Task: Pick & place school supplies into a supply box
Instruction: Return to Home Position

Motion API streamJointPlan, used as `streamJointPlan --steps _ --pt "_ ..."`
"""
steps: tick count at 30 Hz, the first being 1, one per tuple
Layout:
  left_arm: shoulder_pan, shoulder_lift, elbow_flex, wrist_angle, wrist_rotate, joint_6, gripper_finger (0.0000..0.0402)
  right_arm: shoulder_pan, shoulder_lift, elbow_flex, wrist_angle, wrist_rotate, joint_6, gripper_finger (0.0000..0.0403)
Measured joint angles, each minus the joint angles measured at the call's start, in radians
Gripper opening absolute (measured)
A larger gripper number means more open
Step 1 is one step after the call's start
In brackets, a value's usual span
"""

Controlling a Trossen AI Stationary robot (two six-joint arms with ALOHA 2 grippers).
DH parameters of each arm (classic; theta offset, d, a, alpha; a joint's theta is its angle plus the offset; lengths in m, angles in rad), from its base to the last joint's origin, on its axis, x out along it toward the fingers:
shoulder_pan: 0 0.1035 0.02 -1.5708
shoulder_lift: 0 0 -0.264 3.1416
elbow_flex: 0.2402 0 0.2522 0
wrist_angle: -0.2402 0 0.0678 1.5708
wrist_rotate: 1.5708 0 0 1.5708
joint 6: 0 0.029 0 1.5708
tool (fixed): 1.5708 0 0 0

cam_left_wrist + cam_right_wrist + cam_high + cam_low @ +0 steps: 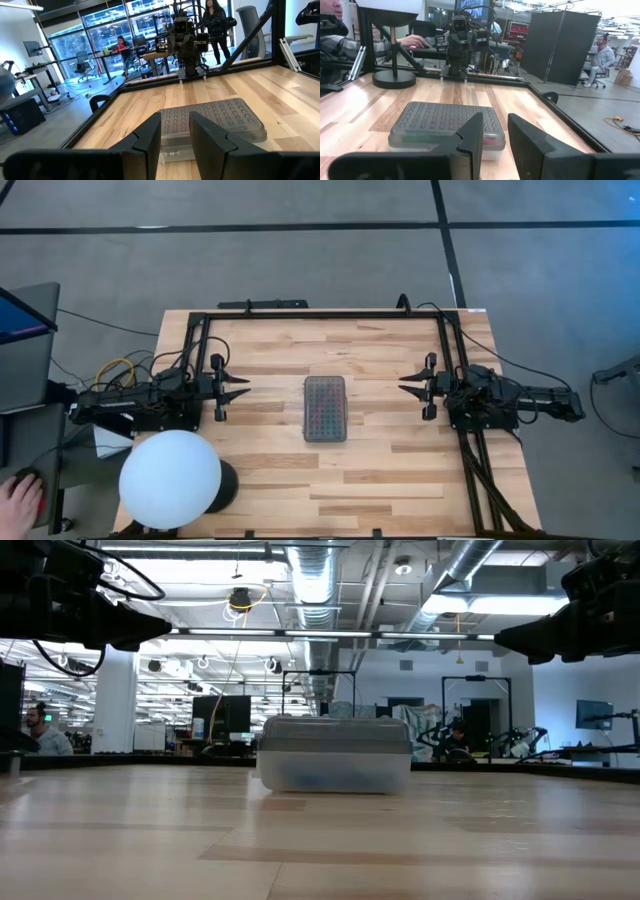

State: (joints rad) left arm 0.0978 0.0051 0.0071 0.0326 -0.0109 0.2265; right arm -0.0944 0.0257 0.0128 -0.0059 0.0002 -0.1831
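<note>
The supply box [325, 408] lies shut in the middle of the wooden table, flat on its base, with its grey grid-textured lid on top. It also shows in the low view [333, 753] and in both wrist views [215, 117] [445, 120]. Dim coloured shapes of the school supplies [415, 136] show through its wall; I cannot tell them apart. My left gripper [243, 387] [175, 122] hovers mostly shut at the table's left side, pointing level at the box. My right gripper [405, 388] [495, 122] hovers mostly shut at the right side, facing it. Both are well clear of the box.
A large white sphere on a black base [170, 478] stands at the table's near left corner. A black frame rail [320, 314] runs along the far edge and both sides. A person's hand [20, 498] rests off the table at the left.
</note>
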Motion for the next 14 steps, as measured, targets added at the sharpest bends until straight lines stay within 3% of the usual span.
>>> streamJointPlan --steps 14 --pt "0.0 0.0 0.0 0.0 0.0 0.0 0.0096 0.0 0.0 0.0 0.0 0.0 0.0 0.0085"
